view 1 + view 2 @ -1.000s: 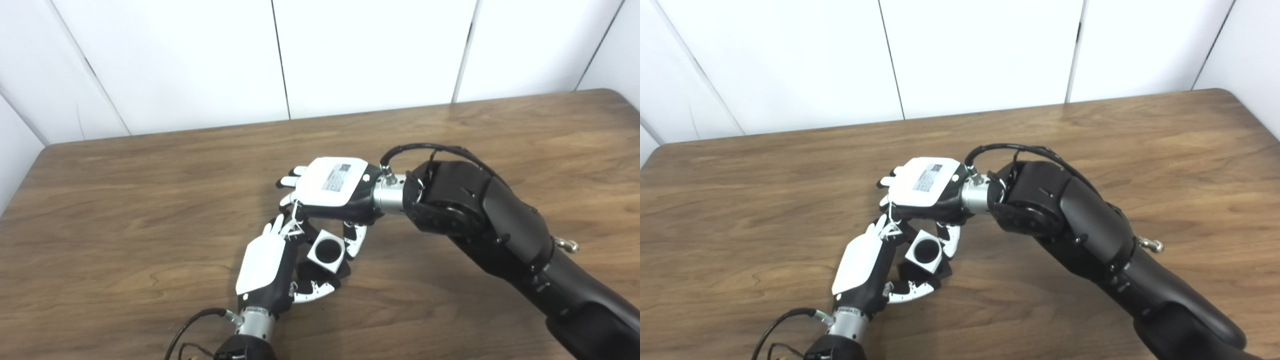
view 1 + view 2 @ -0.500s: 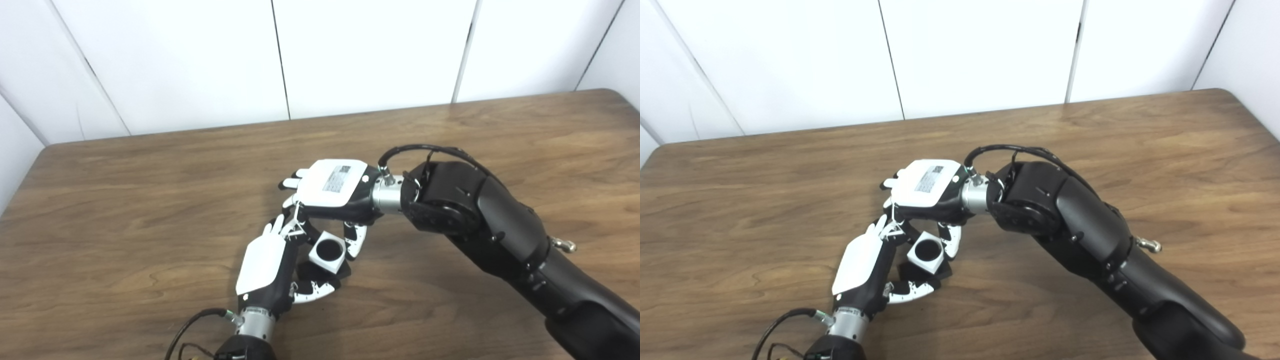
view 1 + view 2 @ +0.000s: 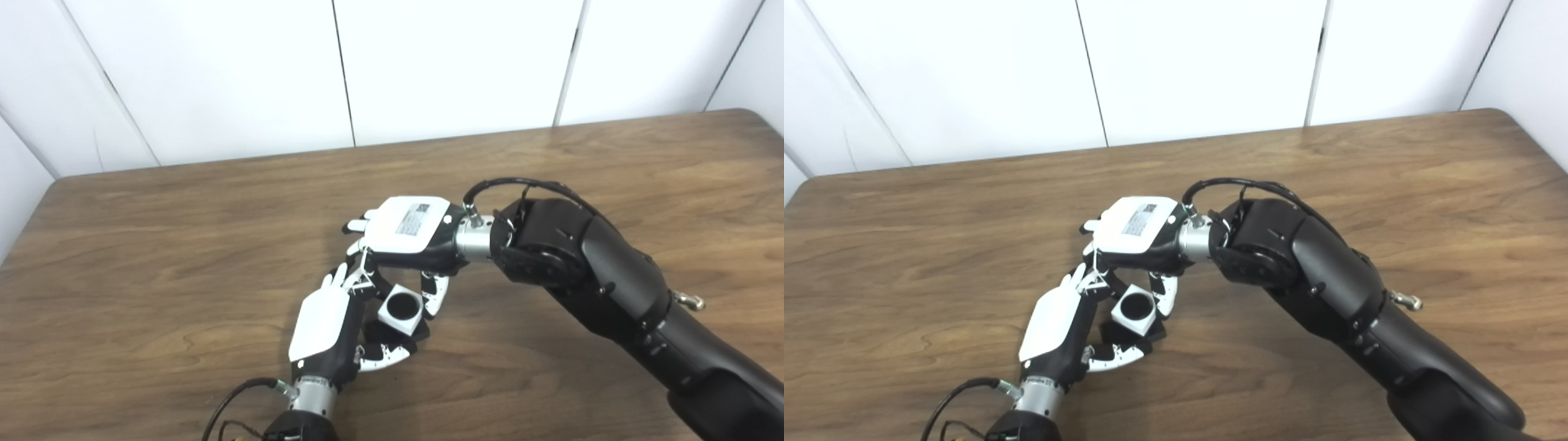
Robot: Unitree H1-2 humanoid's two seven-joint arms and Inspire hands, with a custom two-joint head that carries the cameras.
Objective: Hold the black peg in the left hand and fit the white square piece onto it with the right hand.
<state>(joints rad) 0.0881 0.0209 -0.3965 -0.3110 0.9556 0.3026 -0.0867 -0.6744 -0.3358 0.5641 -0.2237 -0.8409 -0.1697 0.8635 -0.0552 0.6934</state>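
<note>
White square piece [image 3: 400, 310]: seated over black peg [image 3: 392, 334], clamped by right robot hand [image 3: 407, 236]. Peg gripped by left robot hand [image 3: 334, 327]. Both held low over tabletop [image 3: 153, 257].

Left robot hand [image 3: 324, 327] curls upward; right robot hand [image 3: 407, 236] arches over it, fingers down.

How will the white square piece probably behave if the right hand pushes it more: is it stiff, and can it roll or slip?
The white square piece looks stiff: its edges stay straight between the right hand and left hand. Its flat faces make rolling unlikely. Its smooth surface might slip or twist between the fingers.
</note>
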